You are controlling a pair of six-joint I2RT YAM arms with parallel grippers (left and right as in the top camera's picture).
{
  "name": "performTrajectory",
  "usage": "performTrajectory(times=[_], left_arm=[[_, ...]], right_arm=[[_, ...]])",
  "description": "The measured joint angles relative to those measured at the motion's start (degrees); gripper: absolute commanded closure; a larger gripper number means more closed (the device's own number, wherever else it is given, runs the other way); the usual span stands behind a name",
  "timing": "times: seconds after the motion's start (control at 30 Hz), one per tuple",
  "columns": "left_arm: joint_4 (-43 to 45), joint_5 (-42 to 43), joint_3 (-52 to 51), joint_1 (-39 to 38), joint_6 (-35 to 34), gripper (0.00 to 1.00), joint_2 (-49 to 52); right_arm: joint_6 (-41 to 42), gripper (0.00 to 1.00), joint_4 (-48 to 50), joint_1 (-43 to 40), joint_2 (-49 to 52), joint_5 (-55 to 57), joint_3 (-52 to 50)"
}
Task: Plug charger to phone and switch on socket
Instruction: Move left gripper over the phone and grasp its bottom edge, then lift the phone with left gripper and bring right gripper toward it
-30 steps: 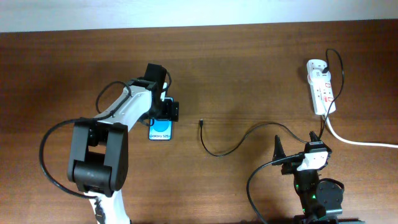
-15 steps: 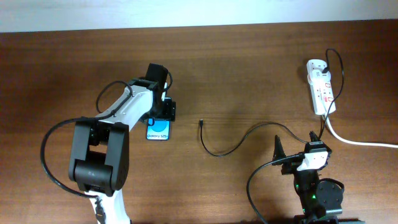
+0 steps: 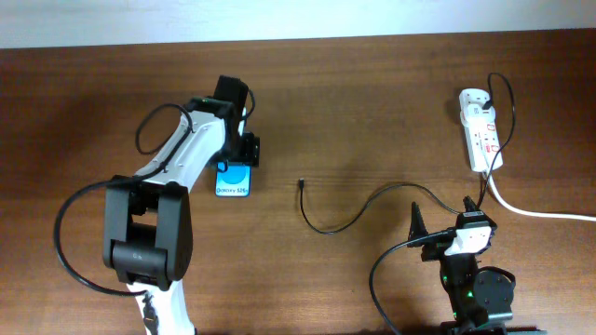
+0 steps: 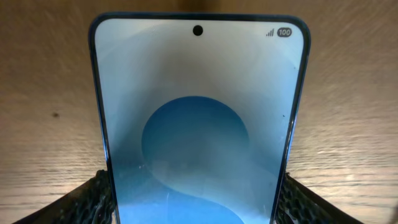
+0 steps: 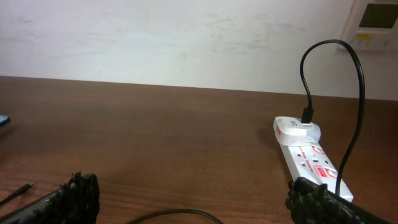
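Phone (image 3: 233,180) in clasp of left pincer (image 3: 235,164), right pincer (image 5: 196,198) agape; brown table (image 3: 354,112) (white wall (image 5: 186,37))

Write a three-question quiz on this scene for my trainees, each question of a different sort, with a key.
1. True or false: the charger tip is plugged into the phone.
2. What does the left hand grip? A: the charger tip. B: the phone. C: nothing.
3. Fill in: the right hand is ____ (open or shut), with nothing between its fingers.
Key: 1 false; 2 B; 3 open.
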Motion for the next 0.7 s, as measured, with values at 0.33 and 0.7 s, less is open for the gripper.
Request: performTrajectory(times=[0.33,0.7], left_arm=[[-4.24,0.85,5.18,0.00,0.00,0.25,0.00],[-4.24,4.66,6.01,2.38,-0.02,0.35,0.00]], right_arm=[[-0.07,0.01,-0.02,0.00,0.00,0.00,0.00],[-0.02,0.02,3.45,0.00,0.00,-0.68,-0.02]])
